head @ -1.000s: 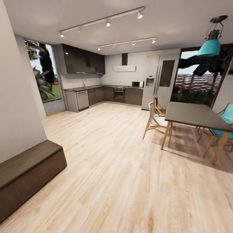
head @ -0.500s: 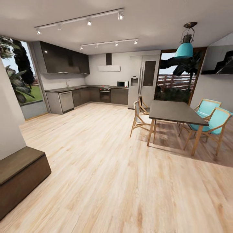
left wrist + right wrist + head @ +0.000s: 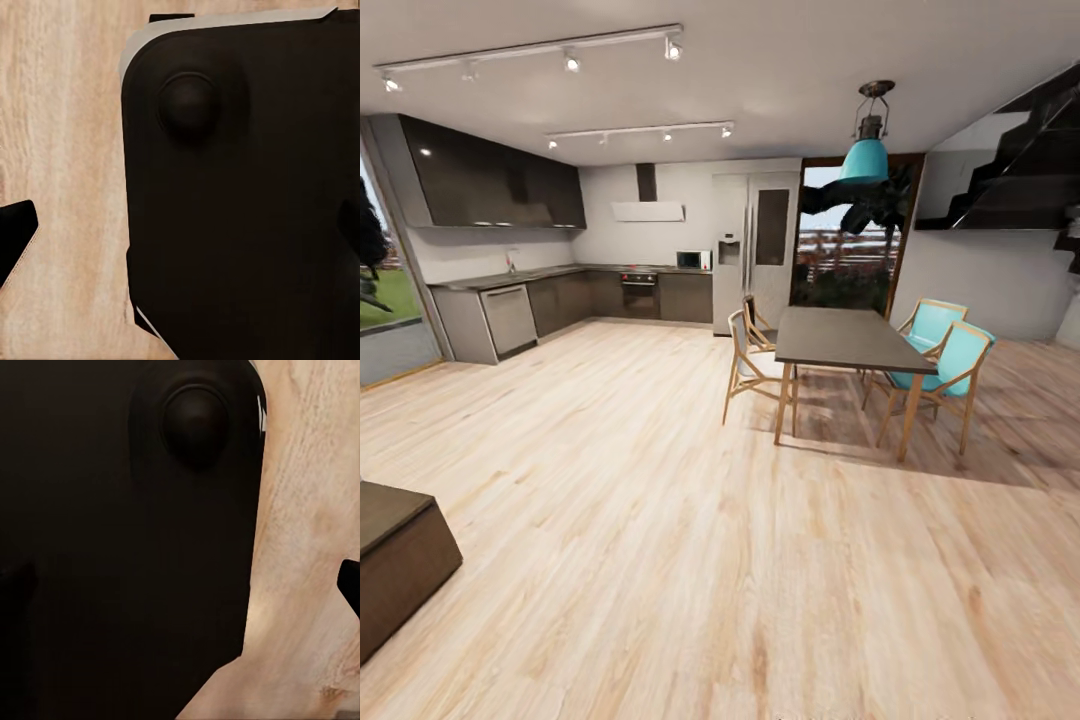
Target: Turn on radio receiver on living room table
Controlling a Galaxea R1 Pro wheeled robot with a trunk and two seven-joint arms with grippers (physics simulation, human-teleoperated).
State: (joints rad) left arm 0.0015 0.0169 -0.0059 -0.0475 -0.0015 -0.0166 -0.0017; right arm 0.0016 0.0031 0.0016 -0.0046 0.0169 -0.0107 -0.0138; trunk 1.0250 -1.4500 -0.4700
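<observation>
**Transit entry: arms stowed, radio receiver not yet in sight**

- Pincers: both wrist views look down past a dark rounded body panel (image 3: pixel 240 210) to the plank floor (image 3: pixel 67 150). A dark tip (image 3: pixel 15 240) at the edge of the left wrist view may be a fingertip; how far either pincer is open, or whether it has hold of anything, cannot be told. Arms judged tucked close for driving.
- Near left: end of a dark brown bench (image 3: pixel 395 560).
- Middle right: dining table (image 3: pixel 845 338) with wooden chairs, two with teal seats (image 3: pixel 955 355), under a teal pendant lamp (image 3: pixel 863 158).
- Far: dark kitchen units (image 3: pixel 560 300), oven, microwave (image 3: pixel 693 260), tall fridge (image 3: pixel 755 250); staircase (image 3: pixel 1020 160) far right.
- Radio receiver: location relative to the pincers unknown; judged elsewhere, in the living room.
</observation>
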